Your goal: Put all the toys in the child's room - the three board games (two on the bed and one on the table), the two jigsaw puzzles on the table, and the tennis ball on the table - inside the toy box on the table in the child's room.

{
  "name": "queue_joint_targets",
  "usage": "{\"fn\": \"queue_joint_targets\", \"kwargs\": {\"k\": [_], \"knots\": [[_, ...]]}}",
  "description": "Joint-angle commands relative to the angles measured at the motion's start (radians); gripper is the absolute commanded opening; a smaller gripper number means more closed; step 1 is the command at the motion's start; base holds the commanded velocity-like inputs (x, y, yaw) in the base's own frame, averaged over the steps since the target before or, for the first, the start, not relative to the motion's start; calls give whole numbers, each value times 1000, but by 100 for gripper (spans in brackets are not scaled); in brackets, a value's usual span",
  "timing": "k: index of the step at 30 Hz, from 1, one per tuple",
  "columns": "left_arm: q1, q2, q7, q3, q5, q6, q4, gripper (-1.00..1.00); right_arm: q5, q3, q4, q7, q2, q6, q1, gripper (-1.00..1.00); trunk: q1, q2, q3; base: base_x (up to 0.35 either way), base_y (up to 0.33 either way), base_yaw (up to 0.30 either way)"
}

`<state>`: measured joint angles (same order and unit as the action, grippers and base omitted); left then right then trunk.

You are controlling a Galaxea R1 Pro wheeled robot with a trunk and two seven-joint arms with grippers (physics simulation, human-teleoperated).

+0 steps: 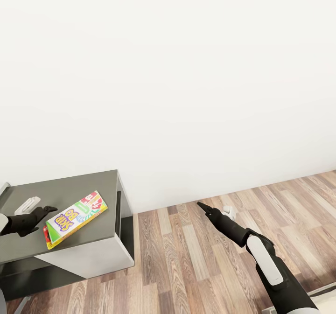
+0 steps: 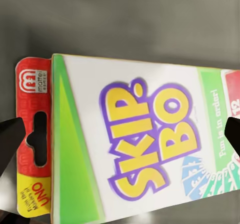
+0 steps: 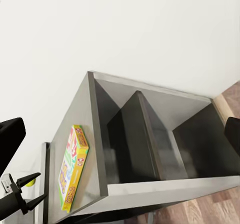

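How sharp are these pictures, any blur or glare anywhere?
Left wrist view: the Skip-Bo game box looms close, its print soft and slightly blurred. Head view: crisp, even light, the white wall nearly featureless. Right wrist view: sharp, with the cabinet shelves in shade.

- You have one board game (image 1: 76, 218) in view, yellow-edged, lying flat on top.
- You see one low cabinet (image 1: 70, 197) with a dark grey top.
- You count two open compartments in that cabinet.
- You have two tools: left tool (image 1: 46, 210), right tool (image 1: 200, 205).
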<state>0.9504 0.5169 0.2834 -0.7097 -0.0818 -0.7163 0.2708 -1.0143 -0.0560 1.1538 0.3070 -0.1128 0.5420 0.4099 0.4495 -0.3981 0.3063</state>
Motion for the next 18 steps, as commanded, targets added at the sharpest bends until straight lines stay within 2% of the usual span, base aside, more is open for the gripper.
{"fn": "queue_joint_targets", "kwargs": {"k": [1, 18], "knots": [[1, 0, -3, -2, -8, -7, 1, 100, -4, -1, 0, 0, -1, 3, 0, 100, 1, -2, 2, 0, 0, 0], [1, 0, -2, -2, -7, -8, 1, 100, 16, -1, -4, -1, 2, 6, 1, 100, 1, -2, 21, 0, 0, 0]]}}
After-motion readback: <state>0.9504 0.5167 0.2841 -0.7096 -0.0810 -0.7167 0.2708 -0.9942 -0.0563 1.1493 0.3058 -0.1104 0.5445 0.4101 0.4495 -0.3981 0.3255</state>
